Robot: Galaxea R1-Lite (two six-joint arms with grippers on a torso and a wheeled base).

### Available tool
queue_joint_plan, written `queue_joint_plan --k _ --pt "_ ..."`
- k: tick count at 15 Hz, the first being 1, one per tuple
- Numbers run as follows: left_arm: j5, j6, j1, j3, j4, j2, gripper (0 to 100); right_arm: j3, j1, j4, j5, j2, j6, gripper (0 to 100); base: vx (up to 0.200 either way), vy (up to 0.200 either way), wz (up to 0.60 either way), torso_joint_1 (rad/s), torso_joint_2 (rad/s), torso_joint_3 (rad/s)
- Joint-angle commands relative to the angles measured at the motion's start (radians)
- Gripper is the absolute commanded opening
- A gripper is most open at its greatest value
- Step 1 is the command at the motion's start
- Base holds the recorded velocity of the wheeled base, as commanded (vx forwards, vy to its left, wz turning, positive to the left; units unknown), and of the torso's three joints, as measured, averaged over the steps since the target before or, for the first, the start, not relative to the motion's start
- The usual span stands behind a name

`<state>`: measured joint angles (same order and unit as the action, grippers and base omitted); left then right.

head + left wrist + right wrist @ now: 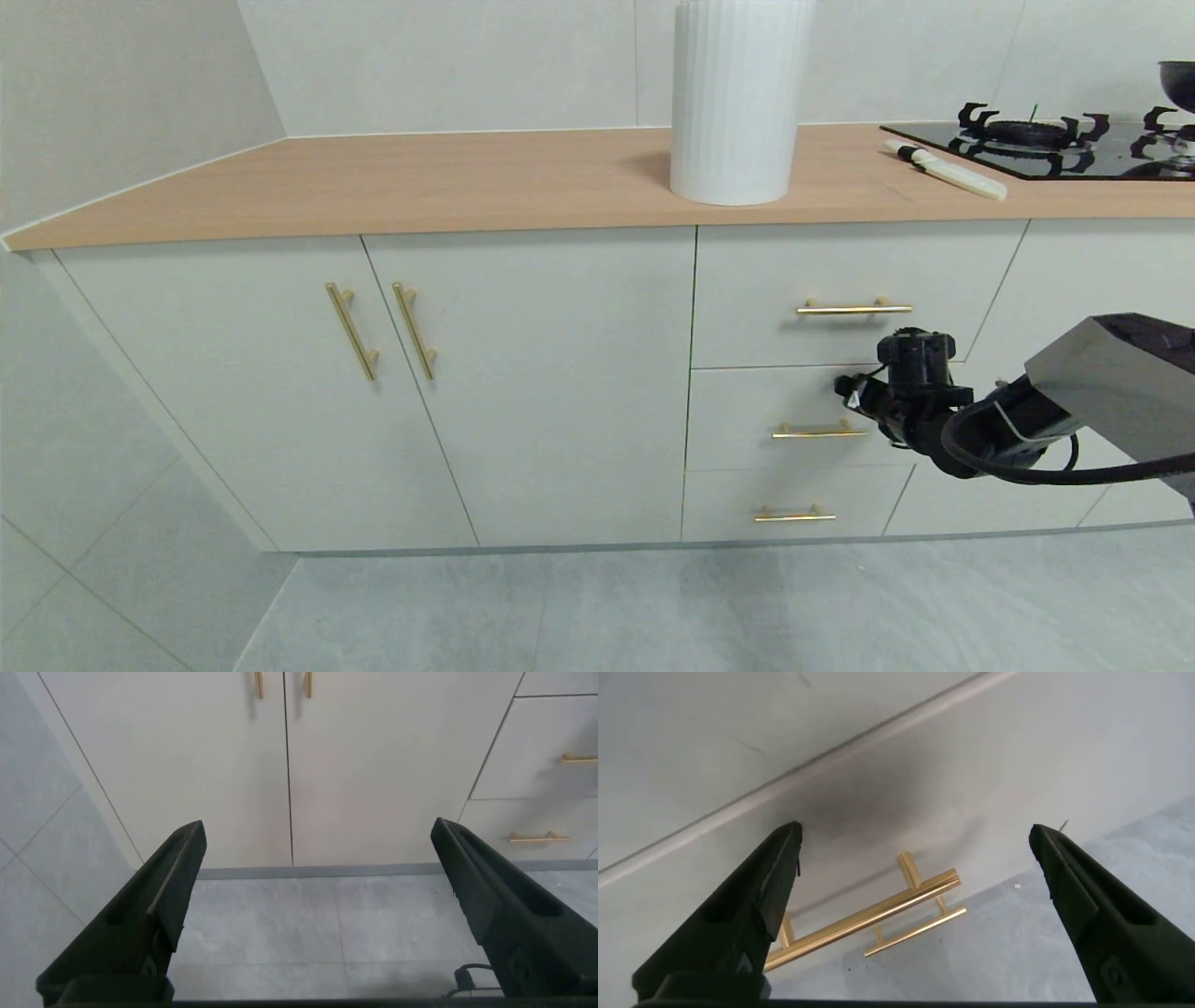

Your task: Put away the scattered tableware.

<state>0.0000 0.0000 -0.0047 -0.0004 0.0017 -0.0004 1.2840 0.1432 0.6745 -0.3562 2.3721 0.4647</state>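
1. The left tool (pixel 318 826) is hanging with its fingers spread wide and nothing between them. The floor (pixel 299 924) is lying below it and the cupboard doors (pixel 374 756) are standing ahead of it.
2. The right tool (pixel 915 835) is also gaping open and holding nothing. It is pointing at the drawer fronts, with a gold drawer handle (pixel 878 913) sitting just ahead of its fingers and not yet between them.
3. That handle is looking like a stiff, smooth metal bar. Closing across its middle should be giving the straightest pull.
4. Above and beyond the right tool, the wooden tabletop (pixel 420 182) is carrying a tall white ribbed vase (pixel 738 103).
5. Further to that tool's right, the task's thing, a slim pale piece of tableware that is looking like a sheathed knife (pixel 948 171), is lying flat on the tabletop, just beside the black stove (pixel 1036 145).
6. It is probably light, rigid and slippery. Because it is lying low, a pinch across its narrow width near the thicker end should be holding best, and a loose grip is risking a twist or a drop.
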Motion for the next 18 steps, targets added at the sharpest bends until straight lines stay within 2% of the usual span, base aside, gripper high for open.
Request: queue_joint_plan --k 1,4,7,12,16,18 --pt "0.000 0.000 0.000 0.000 0.000 0.000 100 0.023 -0.002 0.010 -0.001 0.027 0.005 100 0.000 0.000 0.00 0.000 0.00 0.000" --pt "0.000 0.000 0.000 0.000 0.000 0.000 100 0.026 -0.004 0.008 -0.003 0.027 0.006 100 0.000 0.000 0.00 0.000 0.00 0.000" --pt "0.000 0.000 0.000 0.000 0.000 0.000 100 -0.038 -0.005 0.002 0.002 -0.037 0.006 100 0.000 0.000 0.00 0.000 0.00 0.000" --pt "0.000 0.000 0.000 0.000 0.000 0.000 100 -0.321 0.022 -0.062 0.095 -0.387 -0.069 100 0.000 0.000 0.00 0.000 0.00 0.000" --pt "0.000 0.000 0.000 0.000 0.000 0.000 100 -0.532 0.059 -0.093 0.097 -0.683 -0.103 100 0.000 0.000 0.00 0.000 0.00 0.000" --pt "0.000 0.000 0.000 0.000 0.000 0.000 100 -0.710 0.078 -0.093 0.092 -0.946 -0.173 100 0.000 0.000 0.00 0.000 0.00 0.000"
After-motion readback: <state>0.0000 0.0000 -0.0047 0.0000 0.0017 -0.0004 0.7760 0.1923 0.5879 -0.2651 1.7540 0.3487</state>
